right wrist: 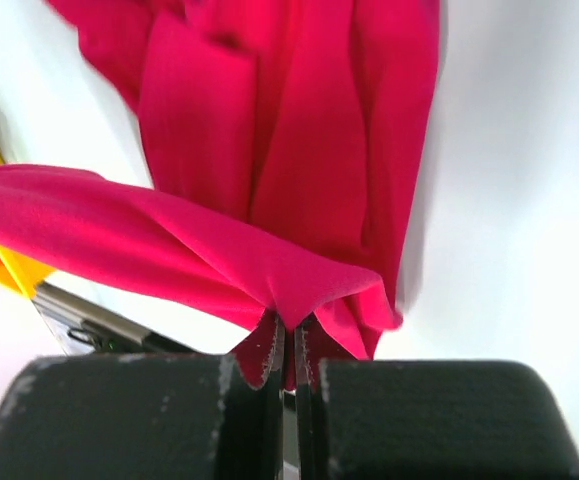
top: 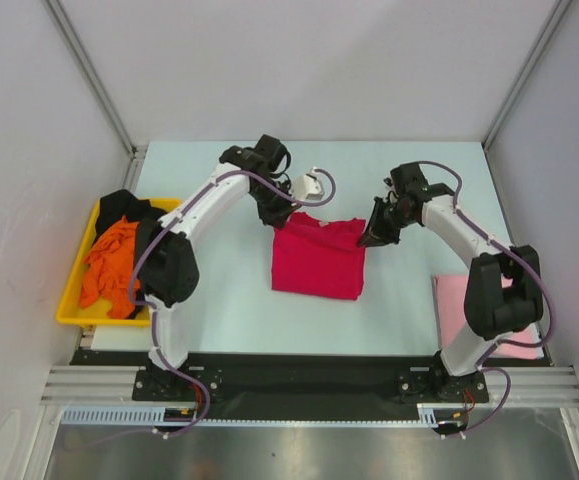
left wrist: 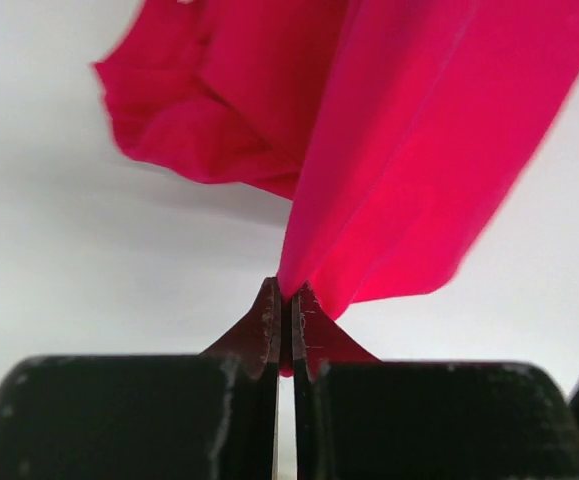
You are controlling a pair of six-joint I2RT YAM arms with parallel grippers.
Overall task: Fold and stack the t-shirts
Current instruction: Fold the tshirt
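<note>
Crimson red soft cloth t-shirt [top: 319, 262] sits mid-frame, its upper corners pinched, one in the clenched left gripper [top: 276, 220] and one in the clenched right gripper [top: 368, 239] — probably so both arms can carry that edge over evenly for a fold.

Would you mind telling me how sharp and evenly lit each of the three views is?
Top external: sharp and evenly lit, no glare on the crimson t-shirt. Left wrist: the left gripper is crisp, the cloth above it soft-edged. Right wrist: the right gripper is crisp, the cloth at upper left smeared.
</note>
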